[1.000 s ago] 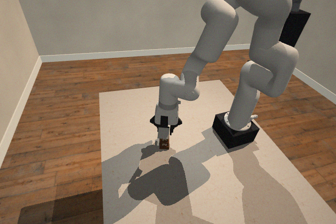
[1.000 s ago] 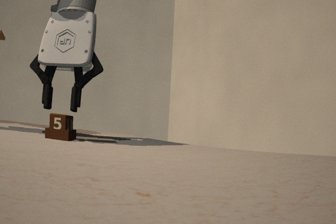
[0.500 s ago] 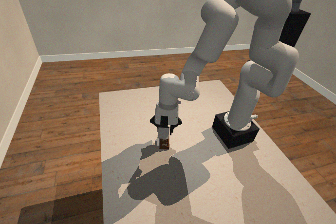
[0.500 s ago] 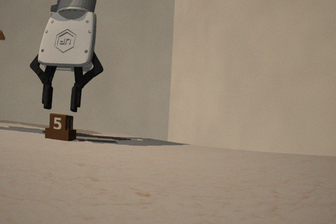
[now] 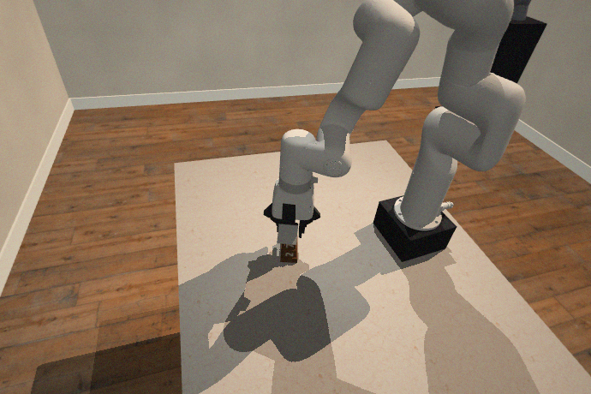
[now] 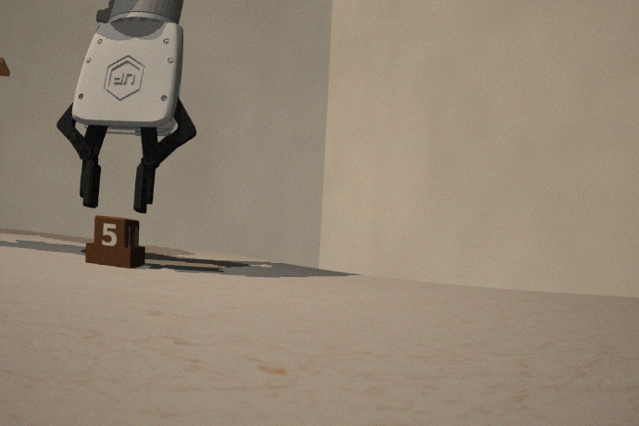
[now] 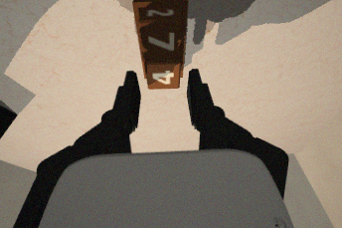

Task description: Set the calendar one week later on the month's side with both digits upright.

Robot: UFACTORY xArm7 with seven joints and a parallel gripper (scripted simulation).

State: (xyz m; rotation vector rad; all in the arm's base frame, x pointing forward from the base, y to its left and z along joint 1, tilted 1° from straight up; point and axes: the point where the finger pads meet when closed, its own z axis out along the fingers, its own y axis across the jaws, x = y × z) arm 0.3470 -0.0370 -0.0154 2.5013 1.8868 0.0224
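Observation:
The brown calendar tray [image 6: 114, 256] stands flat on the table. A cube face with a white 5 [image 6: 108, 234] points at the exterior view and looks upright. The wrist view shows dark faces with a 2 [image 7: 160, 13] and a 7 [image 7: 162, 42], and a lit face with a 4 [image 7: 163, 77], all turned sideways there. A small 2 [image 5: 289, 253] shows in the top view. No month name is readable, and the far sides are hidden. My gripper [image 6: 115, 208] [image 7: 163, 82] is open and empty, its fingertips just above the cubes, partly hiding them in the top view.
The calendar stands on the pale table mat [image 5: 223, 203]. The arm's black base [image 5: 414, 236] is to the right in the top view. Shadows of the arm fall around the calendar. A brown corner of something [image 6: 3, 68] shows at the left edge of the exterior view.

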